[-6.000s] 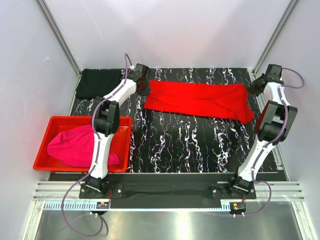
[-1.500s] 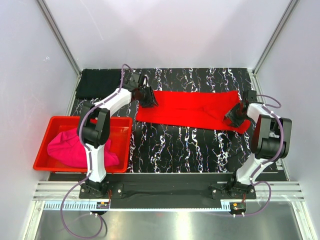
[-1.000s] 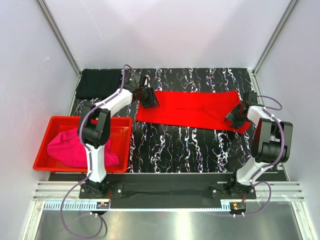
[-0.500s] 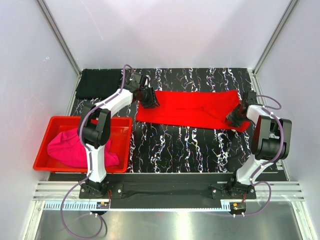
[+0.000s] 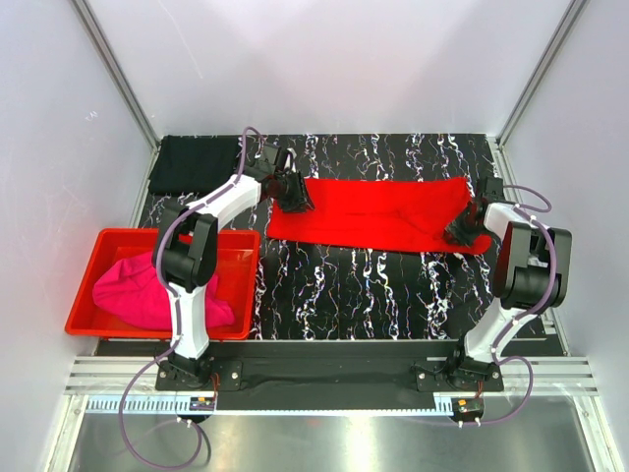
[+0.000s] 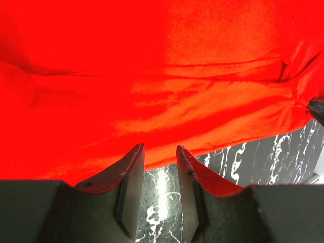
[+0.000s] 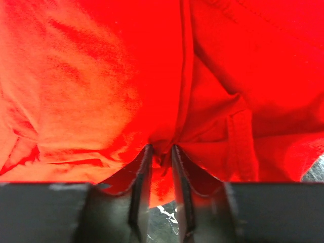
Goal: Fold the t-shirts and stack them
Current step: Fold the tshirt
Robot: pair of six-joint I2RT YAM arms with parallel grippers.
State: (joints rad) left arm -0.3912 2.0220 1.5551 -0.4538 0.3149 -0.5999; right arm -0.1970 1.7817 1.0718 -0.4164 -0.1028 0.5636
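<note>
Left pincer point(image 6: 159, 148): dark, flat-faced fingers stand part-way apart. They hover above the red shirt point(image 5: 378, 211), with its near long edge showing in the gap.
Right pincer point(image 7: 159, 147): fingers are part-open around a puckered fold at the shirt's right end, not pinching it. Creases fan out from the tips.
Red shirt: soft, plain, matte cloth, laid as a long band across the far half of the table point(image 5: 354, 285). One pincer is at each end.
Seams: the right wrist view shows a stitched ridge running away from the tips, with a doubled hem beside it.
Table: black, glossy and veined in white like marble. Slivers of it show under both pairs of fingers.
Black shirt point(image 5: 192, 162): a flat dark rectangle at the far left corner. Its weave is too dim to read.
Pink shirt point(image 5: 138, 290): a crumpled mound in the bin point(image 5: 239, 265). The left arm point(image 5: 201, 246) crosses over it and hides part.
Bin: rigid red plastic, rectangular, at the near left.
Hidden: in the top view the wrist bodies cover both sets of fingertips. Each wrist view cuts the red shirt off at the frame.
Top view only: the black shirt, pink shirt, bin and the red shirt's whole outline.
Wrist views only: the finger gaps, the pucker and the stitching.
</note>
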